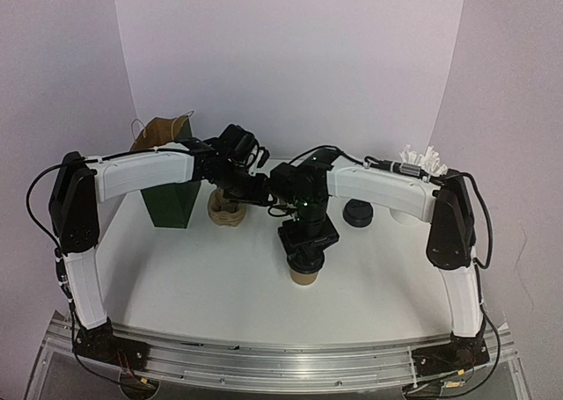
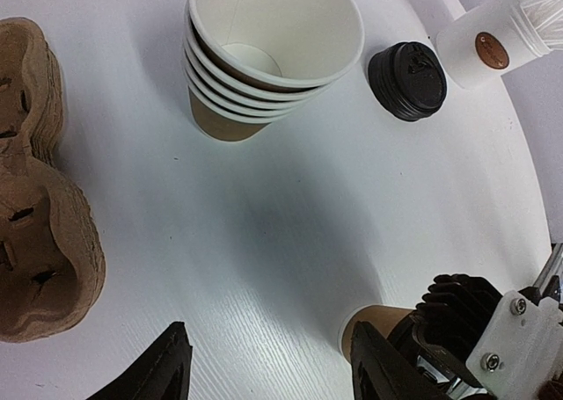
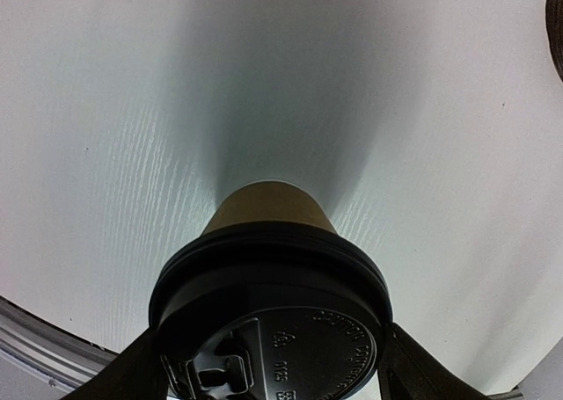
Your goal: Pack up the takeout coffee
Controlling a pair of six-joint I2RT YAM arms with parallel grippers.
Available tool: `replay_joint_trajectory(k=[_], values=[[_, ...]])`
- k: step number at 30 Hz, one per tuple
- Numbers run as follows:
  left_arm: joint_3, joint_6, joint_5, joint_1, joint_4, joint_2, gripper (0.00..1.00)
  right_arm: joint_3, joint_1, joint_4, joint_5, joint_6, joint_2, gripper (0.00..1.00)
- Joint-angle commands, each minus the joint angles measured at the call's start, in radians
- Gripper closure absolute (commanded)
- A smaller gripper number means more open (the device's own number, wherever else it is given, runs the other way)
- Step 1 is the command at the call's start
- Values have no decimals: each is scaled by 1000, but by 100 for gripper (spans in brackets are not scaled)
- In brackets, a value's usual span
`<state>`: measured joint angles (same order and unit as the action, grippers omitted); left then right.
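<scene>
While right claw (image 3: 274, 369) clasps takeout coffee (image 3: 269, 208), lid (image 3: 264, 277) on

The small brown kraft-paper cup with black plastic dome lid (image 3: 271, 272) stands upright, its lid clasped in my right end effector (image 3: 273, 365).

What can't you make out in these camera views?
Top view: the right claw covers the lid on the coffee cup; only its base shows.
Right wrist view: the lid hides where the fingers meet it, so a firm grip is unclear; the bottom edge crops the lid.
Top view: the arms hide the stack of empty cups.
Left wrist view: the white cup has a logo too small to read.
</scene>
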<state>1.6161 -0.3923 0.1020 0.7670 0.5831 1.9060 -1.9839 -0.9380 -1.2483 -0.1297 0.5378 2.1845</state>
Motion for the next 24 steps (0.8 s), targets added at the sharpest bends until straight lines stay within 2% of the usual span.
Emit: replay_joint_trajectory(k=[1, 14, 24], values=[[27, 4, -13, 3, -22, -3, 39, 33, 20, -54, -55, -4, 97, 23], [33, 7, -5, 3, -17, -2, 39, -12, 30, -54, -54, 1, 71, 17], [45, 10, 6, 3, -15, 7, 39, -62, 30, -57, -72, 3, 42, 7]])
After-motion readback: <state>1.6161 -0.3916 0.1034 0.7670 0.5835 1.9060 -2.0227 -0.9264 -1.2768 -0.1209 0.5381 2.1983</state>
